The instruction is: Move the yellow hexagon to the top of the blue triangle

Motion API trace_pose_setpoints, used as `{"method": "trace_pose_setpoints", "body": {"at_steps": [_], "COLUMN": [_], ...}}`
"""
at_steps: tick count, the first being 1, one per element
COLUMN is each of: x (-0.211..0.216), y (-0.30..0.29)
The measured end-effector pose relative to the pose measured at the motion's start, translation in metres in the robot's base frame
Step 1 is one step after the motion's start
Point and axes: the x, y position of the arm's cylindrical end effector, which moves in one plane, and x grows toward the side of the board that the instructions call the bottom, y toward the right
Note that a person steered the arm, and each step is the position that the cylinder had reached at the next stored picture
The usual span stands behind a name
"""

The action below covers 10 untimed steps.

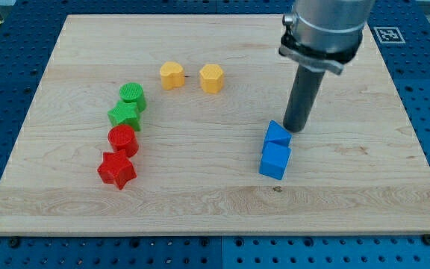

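The yellow hexagon [211, 78] sits in the upper middle of the wooden board [364, 187]. A second yellow block [172, 75], heart-like in shape, lies just to its left. The blue triangle [278, 134] lies right of centre, touching a blue cube [275, 161] just below it. My tip [297, 131] rests on the board at the upper right edge of the blue triangle, touching it or nearly so. The tip is well to the right of and below the yellow hexagon.
On the view's left runs a column of blocks: a green cylinder [133, 95], a green star [125, 115], a red cylinder [123, 139] and a red star [116, 170]. The arm's grey body [325, 30] hangs over the upper right of the board.
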Motion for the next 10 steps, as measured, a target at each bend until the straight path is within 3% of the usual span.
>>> {"method": "trace_pose_setpoints", "body": {"at_steps": [2, 3, 4, 5, 7, 10], "x": [-0.082, -0.125, -0.134, -0.126, -0.066, -0.029], "y": [-0.008, -0.031, -0.091, -0.134, -0.129, -0.142]}}
